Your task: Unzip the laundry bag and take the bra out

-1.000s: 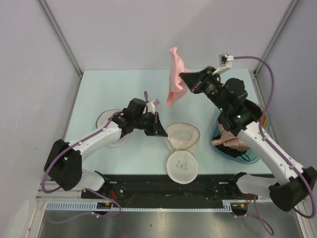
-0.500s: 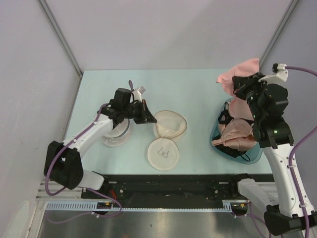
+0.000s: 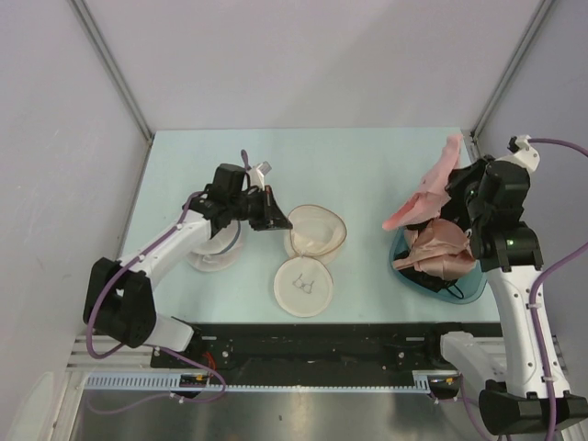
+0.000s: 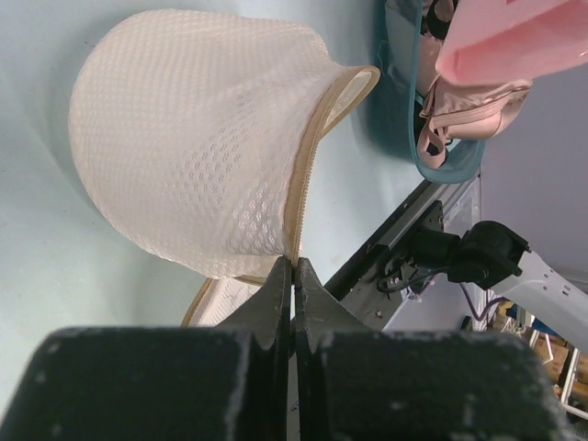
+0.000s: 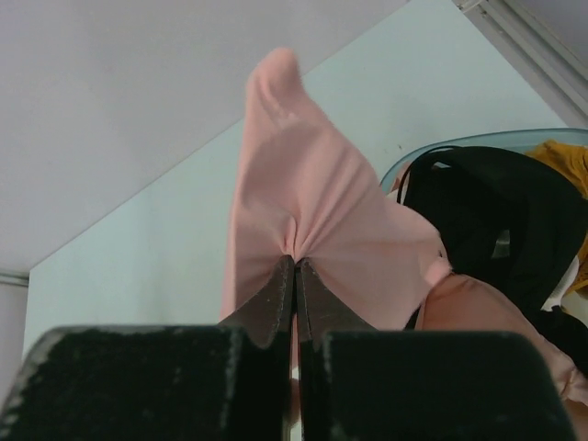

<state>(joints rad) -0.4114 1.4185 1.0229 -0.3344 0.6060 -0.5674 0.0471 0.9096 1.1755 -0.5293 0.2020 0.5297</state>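
The cream laundry bag lies open in the table's middle. Its domed half [image 3: 317, 234] is raised and its flat half [image 3: 303, 285], printed with the bra icon, lies in front. My left gripper [image 3: 277, 220] is shut on the domed half's zip edge; the left wrist view shows the jaws [image 4: 294, 266] pinching the tan zip band below the mesh dome [image 4: 193, 147]. My right gripper [image 3: 453, 188] is shut on the pale pink bra [image 3: 430, 188] and holds it above the teal basket's [image 3: 464, 292] left side. The right wrist view shows the jaws [image 5: 296, 264] pinching bunched pink fabric [image 5: 312, 184].
A whiter round pouch [image 3: 209, 253] lies under my left forearm. The basket holds peach garments [image 3: 441, 253] and black clothing [image 5: 496, 211]; its rim [image 5: 432, 152] shows below the bra. The metal front rail [image 3: 312, 340] runs along the near edge.
My right arm has swung the bra from the table's back middle to the right, over the basket. My left gripper has drawn the bag leftward, then held still.
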